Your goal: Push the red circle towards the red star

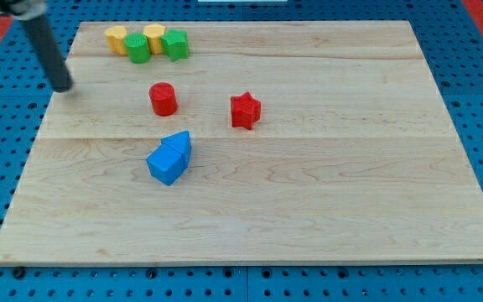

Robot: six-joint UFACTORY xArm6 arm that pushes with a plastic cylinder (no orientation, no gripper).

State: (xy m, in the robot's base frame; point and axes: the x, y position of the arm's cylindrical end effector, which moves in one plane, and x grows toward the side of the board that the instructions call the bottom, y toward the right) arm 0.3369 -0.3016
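Note:
The red circle (163, 98) stands on the wooden board (325, 193), left of centre. The red star (245, 110) lies to its right, about a block's width and a half away and slightly lower in the view. My tip (62, 85) is moving over the board's left edge, well to the left of the red circle and a little above it in the view. The rod slants up to the view's top left. Nothing touches the red circle.
Two blue blocks (170, 157) sit touching each other below the red circle. A cluster of two yellow blocks (116, 38) and two green blocks (174, 44) sits at the board's top left. A blue pegboard (476, 50) surrounds the board.

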